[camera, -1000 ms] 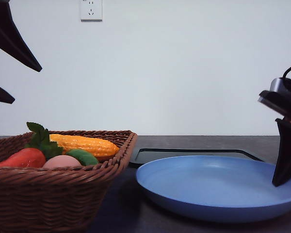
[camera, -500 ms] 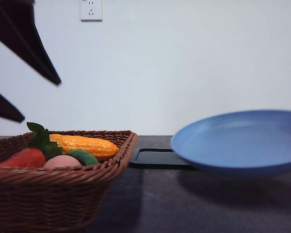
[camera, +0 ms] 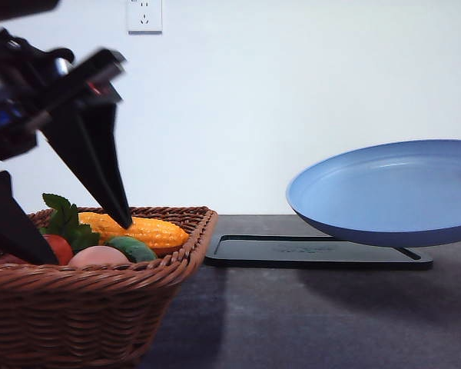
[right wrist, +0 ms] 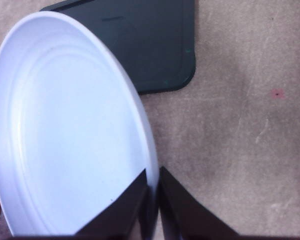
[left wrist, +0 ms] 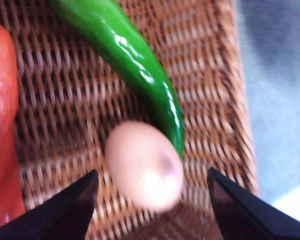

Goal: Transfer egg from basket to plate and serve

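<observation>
1. The left gripper is seen spread wide above the basket, its two dark fingers set well apart on either side of the egg; nothing is held between them.
2. The egg is seen lying on the woven floor of the basket, near the basket's right wall, not touched by either finger.
3. A green pepper is laid just beside the egg, its tip touching or nearly touching it; which cannot be told.
4. A red vegetable is seen at the far side of the basket floor from the pepper, and a yellow corn cob lies toward the basket's back rim.
5. The right gripper is closed on the rim of the plate.
6. The plate is held in the air, tilted, above the tabletop.
7. A black tray is seen flat on the tabletop beyond the plate, partly hidden by it.
</observation>
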